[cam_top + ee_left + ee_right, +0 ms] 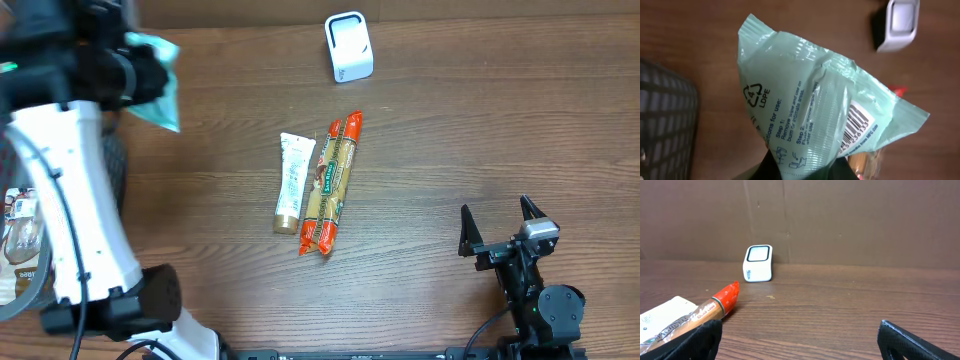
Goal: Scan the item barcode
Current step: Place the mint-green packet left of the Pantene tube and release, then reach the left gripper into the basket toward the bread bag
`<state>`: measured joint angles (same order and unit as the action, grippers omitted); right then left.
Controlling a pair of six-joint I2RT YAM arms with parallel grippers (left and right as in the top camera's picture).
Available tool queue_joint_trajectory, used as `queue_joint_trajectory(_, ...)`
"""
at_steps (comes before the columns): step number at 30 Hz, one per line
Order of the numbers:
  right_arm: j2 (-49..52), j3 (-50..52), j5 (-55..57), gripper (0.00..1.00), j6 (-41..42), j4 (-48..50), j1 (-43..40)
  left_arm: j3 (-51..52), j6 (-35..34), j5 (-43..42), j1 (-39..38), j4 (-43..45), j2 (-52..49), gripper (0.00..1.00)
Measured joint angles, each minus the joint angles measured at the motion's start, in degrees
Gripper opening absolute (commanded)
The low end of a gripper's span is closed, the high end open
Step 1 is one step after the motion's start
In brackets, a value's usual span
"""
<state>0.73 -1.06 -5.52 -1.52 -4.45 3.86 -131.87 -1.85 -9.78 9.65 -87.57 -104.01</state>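
I held the mint-green packet (815, 115) in the left claw (145, 75), which was closed on its lower end, above the table (450, 130) near the far left corner. The packet's printed side faced the wrist camera, showing usage steps, a recycling mark and a barcode (857, 122) toward its right edge. A dark mesh basket (665, 125) sat just beside it, along the left edge of the table. The white scanner (348, 46) stood at the middle of the far edge, well apart from the packet, its dark-rimmed window facing up. At the table's centre lay a white tube (292, 183) and a long orange-ended pasta packet (331, 183), side by side and touching, both pointing from the near edge toward the far edge. My right claw (498, 225) rested near the near right corner with its jaws spread wide and nothing between them, aimed across the table toward the scanner.
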Motion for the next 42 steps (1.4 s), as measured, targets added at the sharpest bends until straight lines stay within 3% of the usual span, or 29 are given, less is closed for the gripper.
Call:
queue_joint_trajectory(5,0.00,0.00,0.00,1.00,0.02,0.00,0.00,15.89,-2.69,5.27,-6.51,4.26,-0.02,0.04)
queue_joint_trajectory(13,0.00,0.00,0.00,1.00,0.00,-0.04,0.00,46.16,-4.90,6.36,-11.96,25.46,-0.35,0.07)
queue_joint_trajectory(14,0.00,0.00,0.00,1.00,0.00,0.00,0.00,49.62,-5.11,6.21,-12.44,29.20,-0.37,0.13)
queue_joint_trajectory(15,0.00,0.00,0.00,1.00,0.02,0.00,0.00,52.41,-5.27,6.12,-12.87,31.93,-0.39,0.25)
queue_joint_trajectory(16,0.00,0.00,-0.02,1.00,-0.02,-0.04,0.00,55.28,-5.44,5.92,-13.35,34.58,-0.52,0.39)
queue_joint_trajectory(17,0.00,0.00,0.00,1.00,0.00,-0.02,0.00,57.59,-5.84,5.88,-13.75,36.74,-0.55,0.60)
queue_joint_trajectory(20,0.00,0.00,0.02,1.00,0.00,-0.02,0.00,61.90,-7.23,5.73,-14.32,40.65,-0.55,1.00)
queue_joint_trajectory(22,0.00,0.00,0.00,1.00,0.02,0.00,0.00,62.77,-7.76,5.73,-14.34,41.57,-0.55,1.00)
queue_joint_trajectory(25,0.00,0.00,0.00,1.00,0.00,-0.04,0.00,62.47,-8.57,5.73,-14.34,41.42,-0.55,1.00)
queue_joint_trajectory(30,0.00,0.00,0.00,1.00,0.00,-0.02,0.00,54.88,-8.79,6.36,-14.34,32.63,-0.55,1.00)
queue_joint_trajectory(42,0.00,0.00,-0.02,1.00,0.02,0.00,0.00,4.81,-8.37,18.97,-11.08,9.88,1.60,1.00)
